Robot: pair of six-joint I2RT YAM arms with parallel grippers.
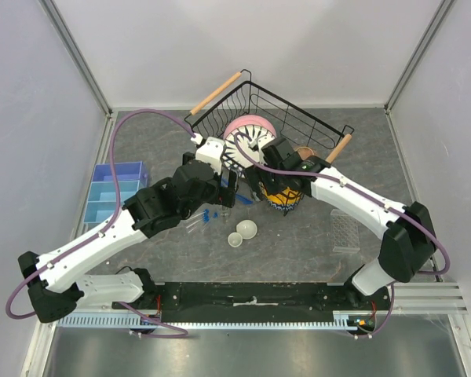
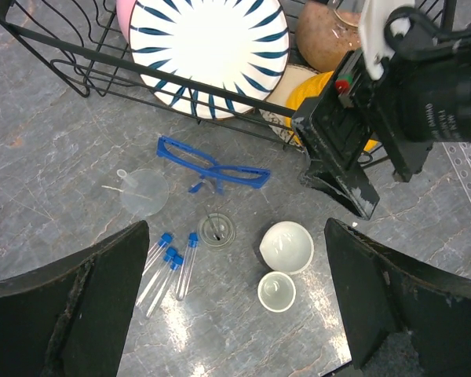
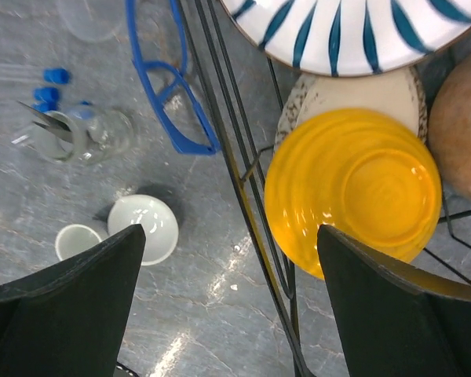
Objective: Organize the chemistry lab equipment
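Observation:
Several clear blue-capped tubes (image 2: 169,263) lie side by side on the grey table, also seen from above (image 1: 200,218). Blue-framed safety glasses (image 2: 212,169) lie by the basket, also in the right wrist view (image 3: 169,118). Two white round dishes, one larger (image 2: 286,246) and one smaller (image 2: 276,290), sit together (image 1: 243,232). The clear tube rack (image 1: 345,232) lies flat at the right. My left gripper (image 2: 237,236) is open and empty above the tubes and dishes. My right gripper (image 3: 229,236) is open and empty over the basket's near edge.
A black wire basket (image 1: 290,118) at the back holds a blue-striped plate (image 2: 212,39), a yellow bowl (image 3: 353,184), a pink plate (image 1: 247,126) and a brown bowl (image 3: 463,133). A small glass jar (image 2: 217,231) and a clear funnel (image 2: 144,192) lie near the tubes. Blue bins (image 1: 114,188) stand at the left.

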